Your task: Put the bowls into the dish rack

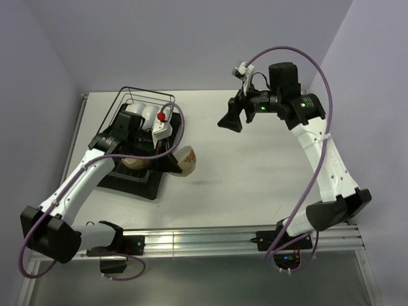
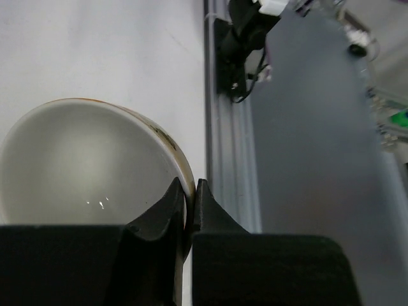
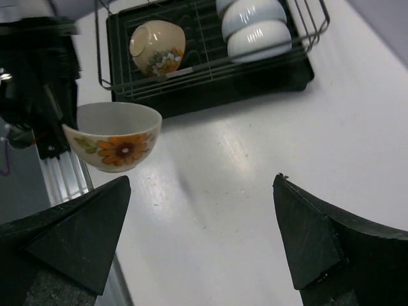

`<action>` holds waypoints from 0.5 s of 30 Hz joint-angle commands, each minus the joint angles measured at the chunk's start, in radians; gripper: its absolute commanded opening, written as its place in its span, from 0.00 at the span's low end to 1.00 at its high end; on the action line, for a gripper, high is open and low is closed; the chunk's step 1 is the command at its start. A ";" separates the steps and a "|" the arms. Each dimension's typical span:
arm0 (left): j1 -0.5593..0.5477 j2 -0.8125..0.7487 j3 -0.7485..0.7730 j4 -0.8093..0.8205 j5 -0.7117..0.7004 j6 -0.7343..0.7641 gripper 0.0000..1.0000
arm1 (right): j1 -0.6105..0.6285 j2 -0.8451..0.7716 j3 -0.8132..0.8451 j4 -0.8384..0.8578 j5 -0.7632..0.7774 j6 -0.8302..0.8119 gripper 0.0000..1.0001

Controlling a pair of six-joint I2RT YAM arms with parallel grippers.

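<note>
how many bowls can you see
5. A held bowl in the left hand beside the rack; a tipped bowl in the rack; three white bowls at its other end. More may hide behind them.

- Left arm (image 1: 76, 185) reaches up to centre-left; left gripper (image 2: 189, 191) pinched tight on a bowl (image 2: 83, 166) rim.
- Right arm (image 1: 325, 166) bends toward upper right; right gripper (image 1: 229, 121) gapes wide, empty.

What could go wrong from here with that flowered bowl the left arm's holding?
The left gripper pinches the flowered bowl only by its rim, so it might slip or swing. Carried into the dish rack, it could clip the raised wires or knock the tipped bowl already inside.
</note>
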 commanded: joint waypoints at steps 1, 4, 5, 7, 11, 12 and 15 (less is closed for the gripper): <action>0.019 0.035 0.065 0.052 0.218 -0.078 0.00 | 0.008 -0.074 0.009 0.041 -0.109 -0.213 1.00; 0.024 0.083 0.094 0.020 0.270 -0.084 0.00 | 0.024 -0.149 -0.006 -0.060 -0.149 -0.445 1.00; 0.024 0.107 0.108 0.008 0.296 -0.078 0.01 | 0.039 -0.164 -0.017 -0.095 -0.152 -0.532 1.00; 0.025 0.130 0.127 -0.033 0.315 -0.052 0.00 | 0.070 -0.210 -0.066 -0.120 -0.138 -0.591 1.00; 0.025 0.198 0.182 -0.188 0.363 0.071 0.00 | 0.185 -0.263 -0.155 -0.175 -0.103 -0.701 0.98; 0.025 0.204 0.186 -0.195 0.370 0.076 0.00 | 0.232 -0.270 -0.184 -0.167 -0.091 -0.698 0.98; 0.025 0.218 0.190 -0.199 0.386 0.077 0.00 | 0.286 -0.270 -0.204 -0.123 -0.032 -0.671 0.98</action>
